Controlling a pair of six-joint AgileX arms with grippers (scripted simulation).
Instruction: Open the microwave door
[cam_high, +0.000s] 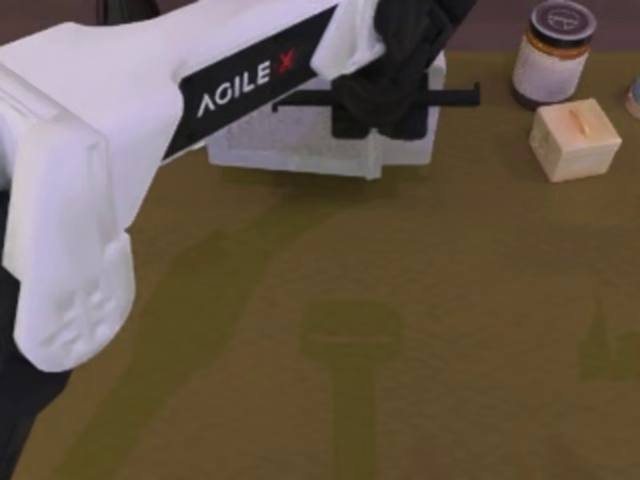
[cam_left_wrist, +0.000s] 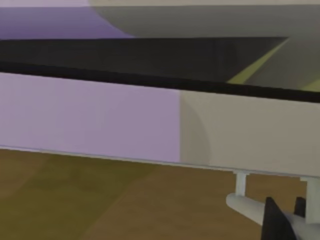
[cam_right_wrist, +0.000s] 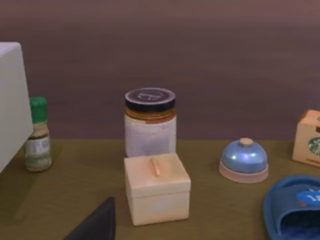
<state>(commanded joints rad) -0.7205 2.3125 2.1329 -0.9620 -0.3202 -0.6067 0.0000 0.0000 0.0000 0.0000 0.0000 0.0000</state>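
my left gripper (cam_high: 385, 100) was at the front of the microwave (cam_high: 300, 140), at the table's (cam_high: 400, 300) far edge left of a jar (cam_high: 553, 52) and cream cube (cam_high: 575, 138). its fingertips (cam_left_wrist: 275, 220) sat at the microwave door (cam_left_wrist: 250, 130) handle (cam_left_wrist: 245, 205); i could not tell whether they gripped it.

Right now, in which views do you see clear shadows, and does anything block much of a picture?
Top view: the left arm covers the upper left and hides most of the microwave; dark arm-shaped shadows lie on the table. Left wrist view: a dark band runs above the microwave door, with the handle below. Right wrist view: evenly lit, with only soft shadows beside the cream box and the jar.
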